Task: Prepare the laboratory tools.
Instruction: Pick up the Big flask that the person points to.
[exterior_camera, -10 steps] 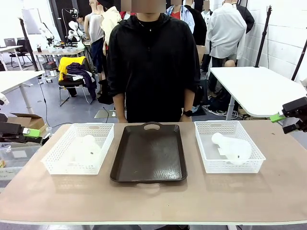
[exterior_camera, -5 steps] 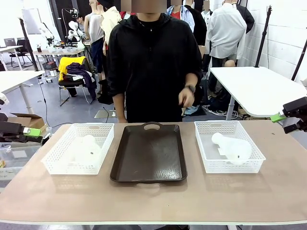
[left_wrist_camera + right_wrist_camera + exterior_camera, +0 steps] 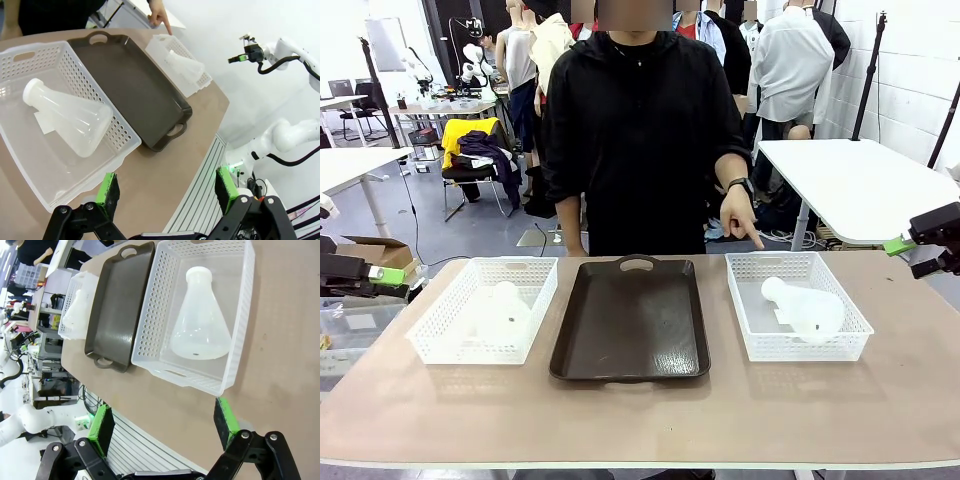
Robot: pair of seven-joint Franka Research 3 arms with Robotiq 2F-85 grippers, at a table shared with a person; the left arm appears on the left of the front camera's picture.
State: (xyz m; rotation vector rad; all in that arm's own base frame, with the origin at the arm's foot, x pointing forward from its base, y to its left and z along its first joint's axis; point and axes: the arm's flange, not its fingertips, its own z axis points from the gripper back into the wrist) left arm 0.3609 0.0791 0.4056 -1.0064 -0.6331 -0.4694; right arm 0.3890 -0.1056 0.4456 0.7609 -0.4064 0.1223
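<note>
Front view: barely started, I'd say. Both flasks lie on their sides, left flask [image 3: 498, 312] in the left basket [image 3: 470, 346], right flask [image 3: 807, 310] in the right basket [image 3: 805, 347], the tray [image 3: 630, 320] between them bare, a person's hand [image 3: 735, 215] pointing at the right basket. Left flask's long axis runs front-to-back, neck toward the person; right flask's runs diagonally, neck toward the far side and the tray. Left gripper [image 3: 166, 186] and right gripper [image 3: 165, 424] are wide open, holding nothing, well clear of both.

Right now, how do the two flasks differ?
The left flask lies in the left basket, the right flask in the right basket. The person's hand points toward the right flask, not the left flask. Both are frosted white and lie on their sides.
</note>
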